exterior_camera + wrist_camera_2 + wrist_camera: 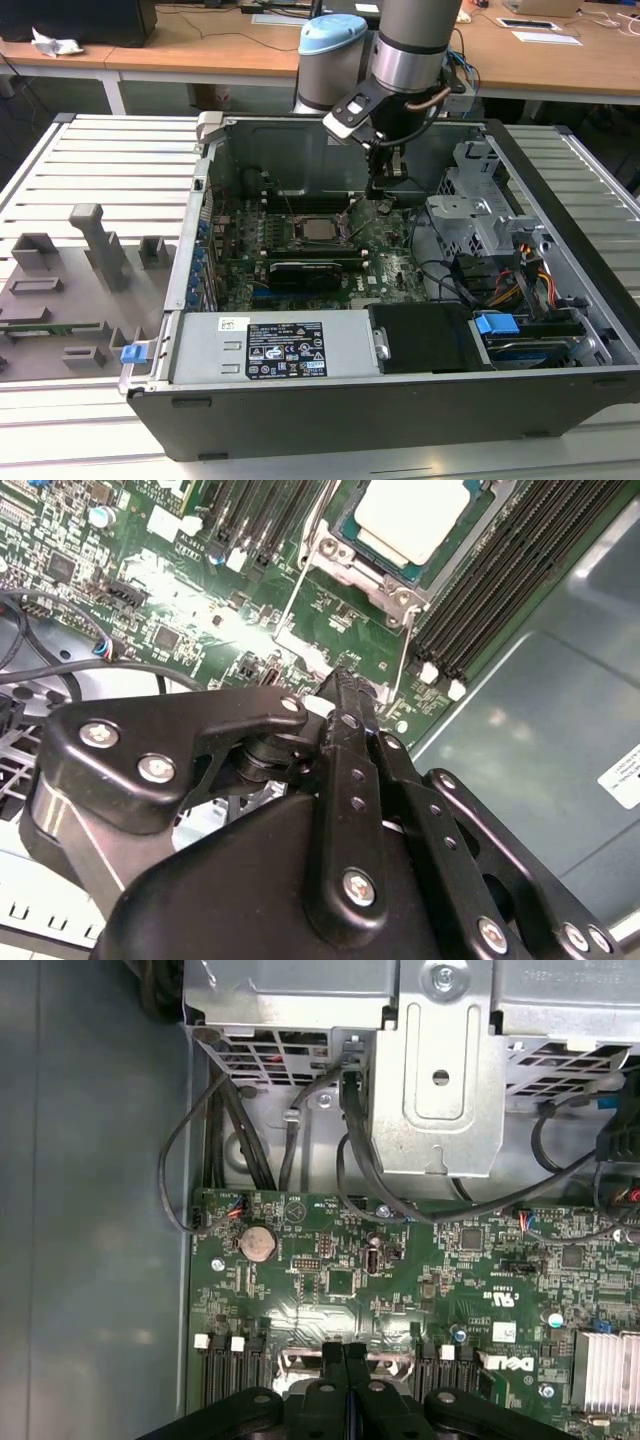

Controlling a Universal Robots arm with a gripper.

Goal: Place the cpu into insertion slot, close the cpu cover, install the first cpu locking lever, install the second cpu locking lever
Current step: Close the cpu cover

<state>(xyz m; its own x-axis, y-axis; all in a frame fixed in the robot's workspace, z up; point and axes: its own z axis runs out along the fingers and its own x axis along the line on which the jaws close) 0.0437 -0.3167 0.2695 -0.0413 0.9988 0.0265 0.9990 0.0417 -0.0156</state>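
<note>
Basically lever stage. The cpu (415,520) sits in the slot (296,222) mid-board, with the cover (345,555) down over it. The gripper (345,685) is pinched shut, apparently holding nothing, its tip just beside a loose wire lever (285,610) at the slot's right in the exterior view. My guess: the lever needs pressing down and hooking under its tab. Memory slots (520,570) crowd close, and cables (350,1160) and a drive cage (440,1090) sit right of that.

cpu (410,520): silvery-beige
motherboard (330,1290): green
tool (345,1330): black
worktop (110,160): pale grey, ribbed stripes
computer case (400,410): dark grey
drive clip (497,324): blue
</note>
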